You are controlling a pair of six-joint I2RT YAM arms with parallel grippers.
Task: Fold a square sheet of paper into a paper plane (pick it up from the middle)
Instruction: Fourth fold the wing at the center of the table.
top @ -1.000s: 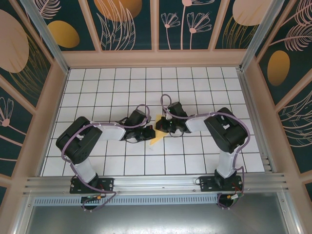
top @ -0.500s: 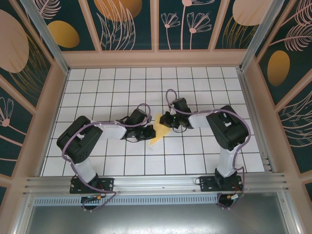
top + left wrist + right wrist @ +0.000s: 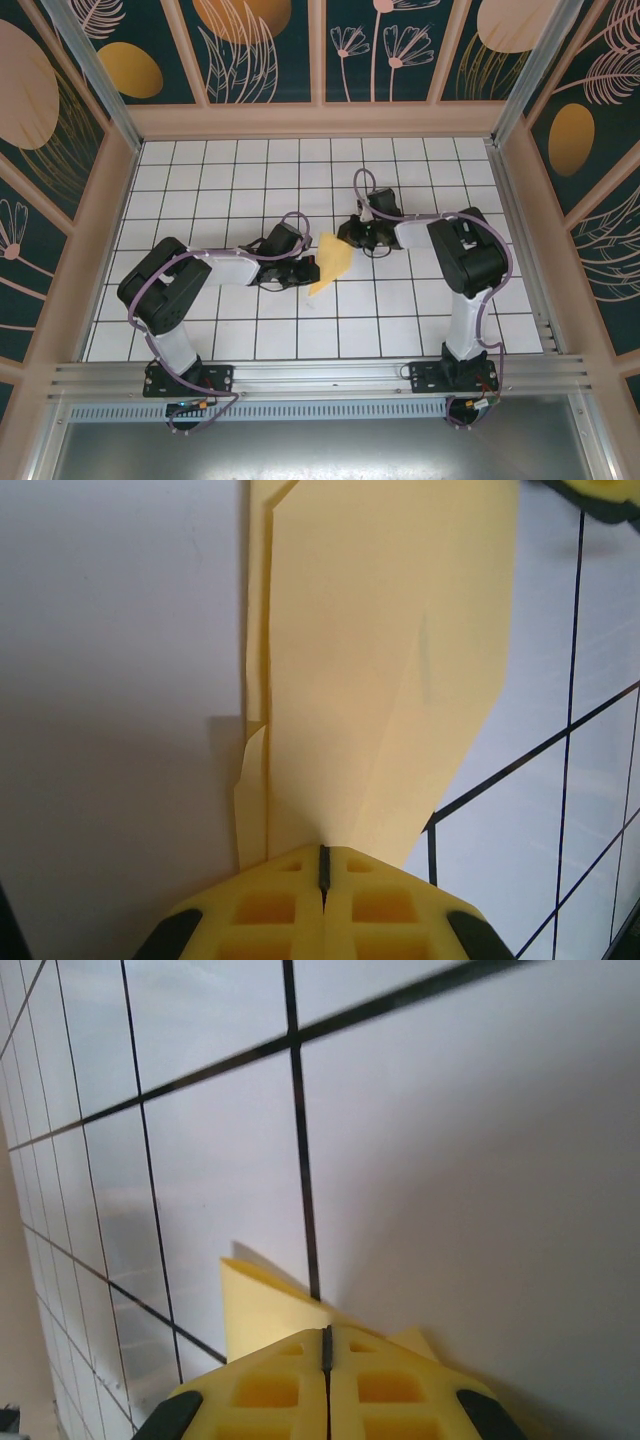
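Holding the thin, pale-yellow, creased paper wedge [image 3: 330, 262] over the middle of the white gridded table [image 3: 230, 190], we have the left gripper [image 3: 322, 865] clamped tight on its near-left edge and the right gripper [image 3: 327, 1345] sliding shut along the far corner (only a sliver peeks out there). For a clean crease, we should draw the layers taut and match edges before pressing.

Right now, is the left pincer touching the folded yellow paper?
Touching. The left wrist view shows the left pincer shut, with the folded yellow paper fanning out from the seam between its fingertips.
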